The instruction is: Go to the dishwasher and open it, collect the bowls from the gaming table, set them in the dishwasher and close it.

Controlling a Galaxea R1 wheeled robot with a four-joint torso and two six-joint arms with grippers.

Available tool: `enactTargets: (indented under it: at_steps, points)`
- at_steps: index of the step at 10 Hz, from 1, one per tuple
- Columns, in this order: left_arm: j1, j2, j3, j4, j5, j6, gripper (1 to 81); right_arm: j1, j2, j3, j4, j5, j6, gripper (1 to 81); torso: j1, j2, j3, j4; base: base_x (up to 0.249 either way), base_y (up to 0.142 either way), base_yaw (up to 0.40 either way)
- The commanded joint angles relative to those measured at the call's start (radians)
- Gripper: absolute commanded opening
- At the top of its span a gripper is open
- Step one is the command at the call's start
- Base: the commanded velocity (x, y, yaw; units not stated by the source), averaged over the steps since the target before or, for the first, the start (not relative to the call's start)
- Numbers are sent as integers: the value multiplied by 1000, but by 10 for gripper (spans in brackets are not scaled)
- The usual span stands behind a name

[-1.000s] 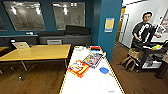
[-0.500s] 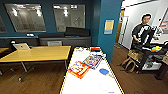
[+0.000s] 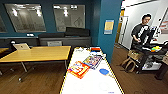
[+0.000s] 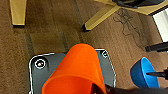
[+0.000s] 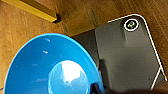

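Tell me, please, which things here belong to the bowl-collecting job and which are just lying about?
Job: white table with yellow rim; blue bowl, close up in the right wrist view.
Lying about: game boxes and blue table-tennis paddle on the white table; wooden table; laptop; orange cup, in the left wrist view.

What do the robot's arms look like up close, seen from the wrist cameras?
Little of them is visible. Each wrist view shows a wide dark grey plate with rounded corners, a pale edge line and round ringed fittings at its corners. The left one looks the same. The tools themselves are hard to make out.
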Motion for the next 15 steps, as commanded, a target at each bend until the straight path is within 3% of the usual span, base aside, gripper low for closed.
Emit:
enactTargets:
  at_steps: [1, 7, 10, 15]
  points:
    - [66, 107, -219, 23, -111, -4, 10, 16, 30, -44, -59, -30, -2, 10, 0, 0, 0, 0, 0, 0, 0]
    - [186, 294, -565, 24, -211, -7, 10, -24, 79, -101, -105, -30, -5, 10, -1, 0, 1, 0, 0, 0, 0]
    - [200, 412, -762, 32, -220, -4, 10, -32, 93, -113, -107, -32, -4, 10, -1, 0, 1, 0, 0, 0, 0]
    - [212, 437, -798, 32, -220, -2, 10, -35, 131, -160, -116, -29, -5, 10, -1, -1, 2, 0, 0, 0, 0]
